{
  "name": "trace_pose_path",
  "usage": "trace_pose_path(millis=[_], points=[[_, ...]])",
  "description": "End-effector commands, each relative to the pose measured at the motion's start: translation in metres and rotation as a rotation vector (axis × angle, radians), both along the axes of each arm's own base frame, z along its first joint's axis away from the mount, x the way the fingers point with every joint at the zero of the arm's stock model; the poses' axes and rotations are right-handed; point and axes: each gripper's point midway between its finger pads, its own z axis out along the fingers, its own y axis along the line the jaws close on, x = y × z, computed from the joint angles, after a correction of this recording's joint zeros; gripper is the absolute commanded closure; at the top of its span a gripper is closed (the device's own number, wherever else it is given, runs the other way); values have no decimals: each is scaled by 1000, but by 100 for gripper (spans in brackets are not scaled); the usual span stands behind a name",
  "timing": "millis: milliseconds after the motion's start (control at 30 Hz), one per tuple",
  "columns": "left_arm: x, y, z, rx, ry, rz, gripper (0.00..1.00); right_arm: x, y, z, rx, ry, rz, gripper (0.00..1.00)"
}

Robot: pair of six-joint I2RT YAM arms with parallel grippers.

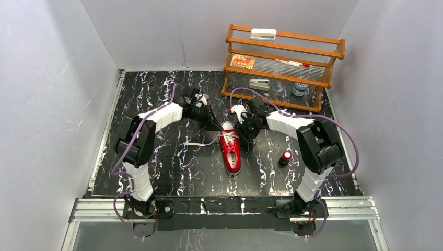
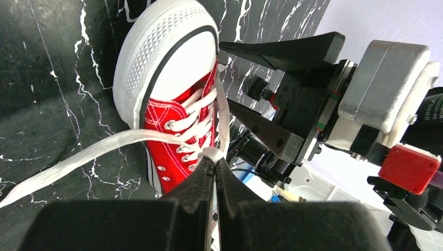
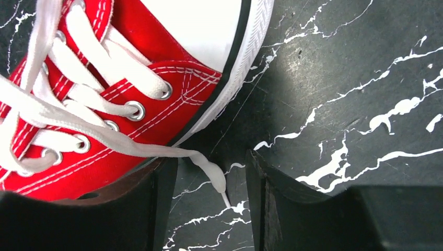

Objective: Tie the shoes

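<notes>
A small red sneaker [image 1: 230, 149] with white laces lies on the black marbled table, its toe away from the arm bases. My left gripper [image 1: 218, 127] is at the shoe's lace area from the left, shut on a fold of white lace [image 2: 214, 155] just above the eyelets [image 2: 180, 149]. A loose lace end [image 2: 62, 157] trails left across the table. My right gripper [image 1: 242, 129] stands open at the right side of the shoe [image 3: 172, 83]. The tip of the other lace end [image 3: 213, 175] hangs between its fingers [image 3: 162, 198], touching neither.
A wooden rack [image 1: 284, 63] with small items stands at the back right. A small red-and-black cylinder [image 1: 286, 157] stands to the right of the shoe. White walls enclose the table on three sides.
</notes>
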Motion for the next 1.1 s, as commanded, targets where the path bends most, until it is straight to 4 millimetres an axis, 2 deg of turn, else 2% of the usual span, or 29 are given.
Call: trace_pose_path(millis=[0,67,100,233,267,333,400,467,500,567,667,767,867,933,1067], points=[[6,-2,13,-13,-4,-14,100,18,14,10,63,-56,23,44],[7,-2,11,-7,-7,-16,100,20,14,12,59,-57,-3,54],[8,-2,10,0,-10,-18,100,21,12,15,56,-59,-28,63],[13,2,4,46,-39,-44,100,25,2,53,43,-72,-156,99],[14,3,2,57,-45,-51,100,27,2,69,70,-75,-193,100],[14,4,-1,71,-56,-64,100,19,7,88,124,-6,-247,100],[14,6,-5,79,-64,-77,100,9,21,101,188,92,-254,100],[13,8,-8,91,-78,-91,94,2,26,105,207,209,-317,100],[13,10,-8,101,-88,-96,89,1,28,110,220,255,-334,100],[13,14,-6,123,-122,-111,72,5,33,120,259,319,-382,100],[13,21,1,160,-194,-125,54,14,53,139,398,394,-392,100],[9,30,8,191,-230,-124,47,24,60,138,442,531,-512,100],[1,35,16,195,-253,-114,45,22,63,121,416,655,-606,100],[-7,40,19,203,-272,-103,42,20,62,108,408,702,-671,100],[-24,52,23,221,-296,-92,36,23,61,98,401,727,-746,100]])
